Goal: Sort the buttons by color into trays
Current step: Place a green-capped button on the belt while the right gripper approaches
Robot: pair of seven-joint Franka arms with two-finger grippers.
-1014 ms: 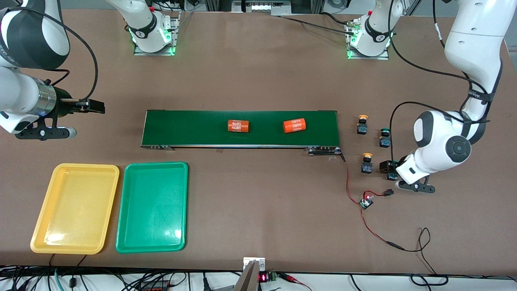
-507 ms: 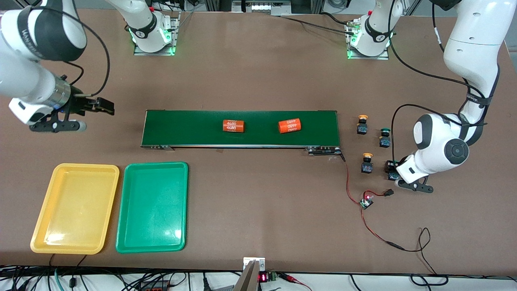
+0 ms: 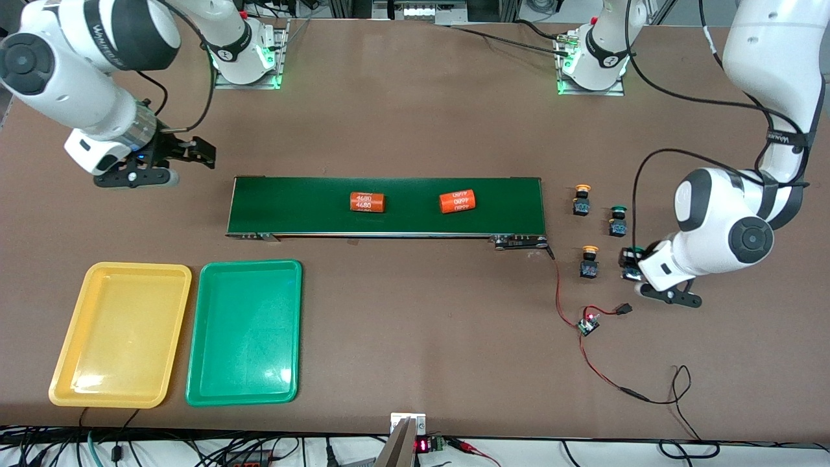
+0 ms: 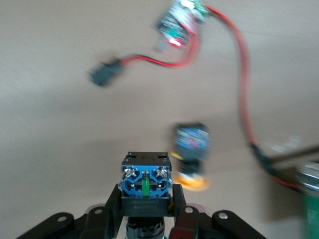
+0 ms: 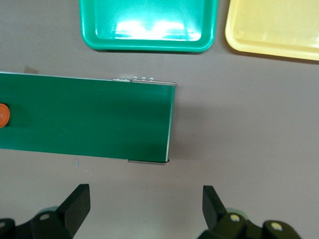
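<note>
Buttons, four small push-button switches with black blocky bodies, all sit at the left arm's end of the brown desk [image 3: 415,97], past the end of the long dark-green conveyor belt [image 3: 292,206]. None has reached a tray, so the sorting is at its very start.

The green-capped button [image 4: 145,185] nearest the left arm is clamped between the fingers of the left tool [image 3: 630,266]; in the left wrist view its blue-and-black underside faces the camera and the jaws press its sides. It looks slightly raised off the desk, though I cannot be sure from these views. Just beside it stands a yellow-capped button [image 3: 589,262]. Farther from the front camera are the second green-capped button [image 3: 617,222] and the second yellow-capped button [image 3: 581,200], both untouched.

The two shallow plastic trays lie well apart from the buttons, at the right arm's end of the desk and nearer the front camera than the belt: the yellow tray [image 3: 78,383] and, beside it, the green tray [image 3: 207,389]. Both are empty.

The right tool [image 3: 194,150] hangs with its jaws wide apart and nothing between them, over bare desk near the end of the belt closest to the trays.

By my reckoning, one button is picked and four deliveries remain.
</note>
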